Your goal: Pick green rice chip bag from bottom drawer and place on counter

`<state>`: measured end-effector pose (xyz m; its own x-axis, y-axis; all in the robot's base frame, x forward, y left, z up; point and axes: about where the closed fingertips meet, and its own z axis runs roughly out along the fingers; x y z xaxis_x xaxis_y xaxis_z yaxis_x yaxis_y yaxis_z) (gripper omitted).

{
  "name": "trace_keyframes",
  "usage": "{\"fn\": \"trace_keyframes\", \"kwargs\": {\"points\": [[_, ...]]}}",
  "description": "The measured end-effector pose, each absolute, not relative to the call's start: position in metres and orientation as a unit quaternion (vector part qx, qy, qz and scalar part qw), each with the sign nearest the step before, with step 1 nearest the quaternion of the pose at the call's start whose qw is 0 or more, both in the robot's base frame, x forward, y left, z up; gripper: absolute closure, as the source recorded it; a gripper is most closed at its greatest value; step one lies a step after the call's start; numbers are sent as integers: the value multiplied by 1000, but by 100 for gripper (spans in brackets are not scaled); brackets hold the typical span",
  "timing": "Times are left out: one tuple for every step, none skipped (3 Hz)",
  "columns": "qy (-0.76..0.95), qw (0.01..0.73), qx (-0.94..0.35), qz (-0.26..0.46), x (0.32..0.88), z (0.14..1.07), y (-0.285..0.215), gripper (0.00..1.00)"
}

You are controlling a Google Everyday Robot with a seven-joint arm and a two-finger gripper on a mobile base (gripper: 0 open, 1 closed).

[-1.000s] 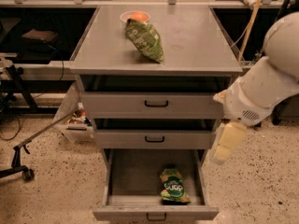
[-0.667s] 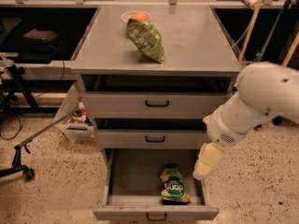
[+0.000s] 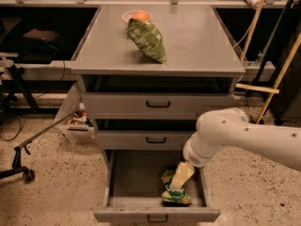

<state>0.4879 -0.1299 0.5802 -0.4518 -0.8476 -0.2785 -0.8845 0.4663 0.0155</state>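
The green rice chip bag (image 3: pixel 175 196) lies flat near the front right of the pulled-out bottom drawer (image 3: pixel 141 214), a grey drawer with a small black handle. My gripper (image 3: pixel 181 176), cream coloured at the end of the white arm (image 3: pixel 235 135), reaches down into the drawer from the right. It sits directly over the bag's rear half and hides part of it. The grey counter (image 3: pixel 197 36) forms the cabinet's top above.
A longer olive-green bag (image 3: pixel 146 39) and a small bowl with an orange thing (image 3: pixel 137 16) rest on the counter's back left. The two upper drawers (image 3: pixel 158 104) are partly open. Wooden poles (image 3: pixel 277 74) lean at the right. A wheeled stand leg (image 3: pixel 23 173) and a bin (image 3: pixel 75 122) stand at the left.
The arm has swung left and down. The gripper went from beside the cabinet's right edge into the bottom drawer, over the green bag. The bag has not moved.
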Motion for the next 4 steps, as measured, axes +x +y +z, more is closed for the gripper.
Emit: {"fn": "trace_keyframes", "kwargs": {"points": [[858,128,-497,38,524,537,-123,0],[868,134,-477,31,532,537,-120,0],[872,130,-470,38,535,524,-120,0],[878,128,-460,23,554,474,-121,0]]}}
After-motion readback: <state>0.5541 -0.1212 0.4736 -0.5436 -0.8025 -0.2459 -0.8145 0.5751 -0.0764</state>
